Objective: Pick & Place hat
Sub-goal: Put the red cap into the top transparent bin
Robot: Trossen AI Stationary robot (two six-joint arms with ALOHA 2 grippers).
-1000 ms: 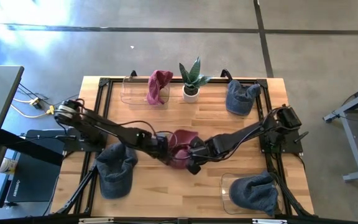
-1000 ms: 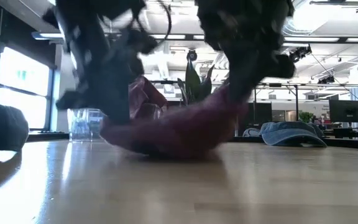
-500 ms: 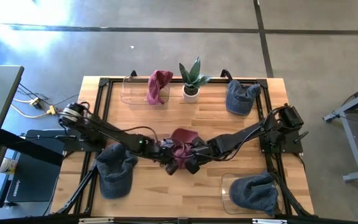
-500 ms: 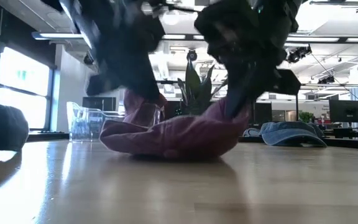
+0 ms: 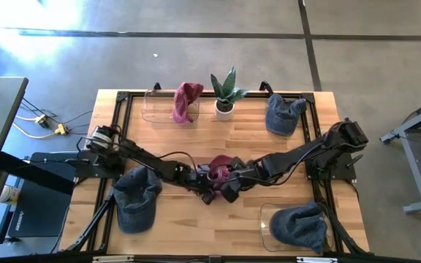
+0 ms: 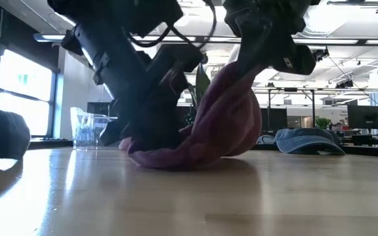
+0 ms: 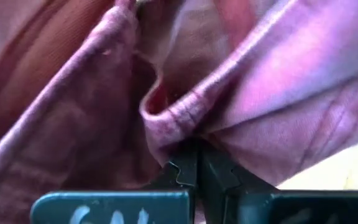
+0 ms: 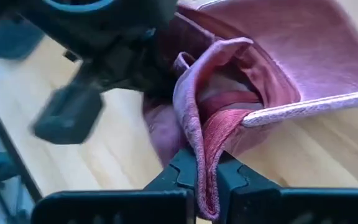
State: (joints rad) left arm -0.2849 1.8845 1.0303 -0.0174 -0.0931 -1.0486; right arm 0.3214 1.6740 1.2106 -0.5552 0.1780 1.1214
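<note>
Both your grippers, left gripper (image 5: 205,183) and right gripper (image 5: 229,177), pinch the maroon hat (image 5: 221,166) at frame center, jaws clamped on fabric.

bare wood lower centre of the table (image 5: 210,226) — open. blocked: blue hat (image 5: 134,199) lower left, clear container (image 5: 267,223) lower right, potted plant (image 5: 224,95) upper centre.

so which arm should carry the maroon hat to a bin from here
Probably the left. Both grippers, left and right, are shut on the maroon hat mid-table. The clear bin holding the other maroon hat sits at the far left, on the left arm's side.
</note>
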